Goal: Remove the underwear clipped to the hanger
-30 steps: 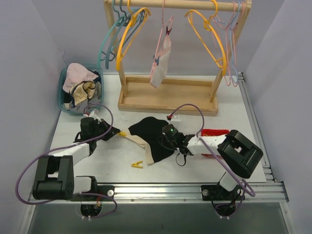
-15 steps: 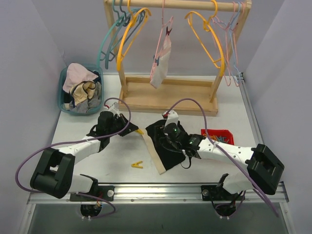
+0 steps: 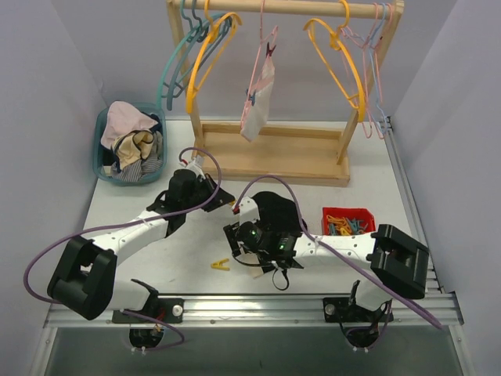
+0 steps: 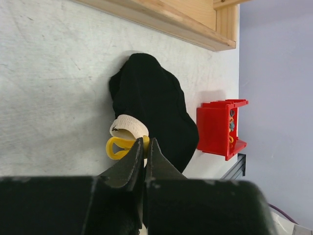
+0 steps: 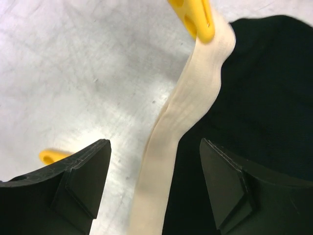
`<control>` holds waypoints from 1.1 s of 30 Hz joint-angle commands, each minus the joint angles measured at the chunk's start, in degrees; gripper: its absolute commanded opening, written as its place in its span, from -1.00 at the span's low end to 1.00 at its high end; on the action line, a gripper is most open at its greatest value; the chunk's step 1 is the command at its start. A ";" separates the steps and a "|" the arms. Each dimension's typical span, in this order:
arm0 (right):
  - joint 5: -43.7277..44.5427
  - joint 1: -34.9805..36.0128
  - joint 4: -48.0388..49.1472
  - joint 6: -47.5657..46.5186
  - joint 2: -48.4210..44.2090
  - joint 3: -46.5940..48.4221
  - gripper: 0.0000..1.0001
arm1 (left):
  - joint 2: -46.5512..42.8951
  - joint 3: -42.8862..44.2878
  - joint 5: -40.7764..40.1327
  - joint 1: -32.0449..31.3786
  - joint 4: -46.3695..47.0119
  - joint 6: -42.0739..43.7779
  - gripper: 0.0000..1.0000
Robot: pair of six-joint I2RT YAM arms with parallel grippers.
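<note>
The black underwear (image 3: 275, 207) lies crumpled on the table, its cream waistband (image 5: 182, 122) held by a yellow clip (image 4: 117, 147). My left gripper (image 4: 145, 142) is shut on that clip; from above it (image 3: 225, 204) sits at the garment's left edge. The right gripper (image 5: 154, 147) is open just above the table, one finger on each side of the waistband and touching nothing. It (image 3: 236, 233) is at the garment's near-left side. The pale pink-white underwear (image 3: 259, 100) hangs clipped to a pink hanger (image 3: 264, 48) on the rail.
The wooden rack (image 3: 270, 160), with several empty hangers, stands behind. A blue basket (image 3: 100, 149) of clothes is at the back left. A red bin (image 3: 344, 220) of clips sits to the right. A loose yellow clip (image 3: 221, 265) lies near the front edge.
The right gripper opened, let go of the black underwear and moved left toward the waistband. The left gripper carried the clip rightward, bunching the garment.
</note>
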 commanded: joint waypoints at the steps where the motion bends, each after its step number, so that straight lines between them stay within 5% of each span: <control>1: 14.93 0.48 1.70 2.86 2.24 3.28 0.48 | -0.85 2.57 -1.29 -1.12 -2.34 -0.80 -0.94; 9: 21.75 -2.24 -0.59 4.19 8.31 7.23 0.31 | -3.67 3.01 -1.56 -1.38 -5.78 0.08 -0.94; 12: 15.53 -4.35 3.27 1.03 8.40 5.32 -0.21 | -3.49 3.27 -0.51 -1.38 -5.43 0.08 -0.95; 15: 7.52 -7.42 7.76 -1.44 6.21 1.98 -0.96 | -3.23 3.62 0.02 -1.38 -5.08 0.08 -0.95; 18: 1.30 -9.01 10.83 -3.64 1.99 -1.28 -1.00 | -2.88 3.80 0.20 -1.30 -5.34 0.35 -0.93; 19: 0.31 -9.89 11.54 -4.08 0.94 -3.03 -1.00 | -2.79 3.89 0.29 -1.30 -5.25 0.43 -0.80; 20: -0.40 -10.33 11.63 -5.12 -0.64 -3.57 -1.00 | -2.35 3.89 0.63 -1.30 -4.99 0.26 -0.31; 24: -2.16 -11.39 11.02 -7.50 -2.32 -5.07 -1.00 | -2.26 3.19 1.08 -1.30 -2.88 -0.88 0.50; 27: -2.42 -11.48 9.70 -8.73 -2.06 -4.72 -1.00 | -2.70 2.31 1.08 -1.30 -1.04 -2.02 0.78; 33: -0.06 -11.83 9.96 -7.25 -3.81 -5.68 -1.00 | -1.30 0.90 3.18 -1.21 3.08 -4.74 0.89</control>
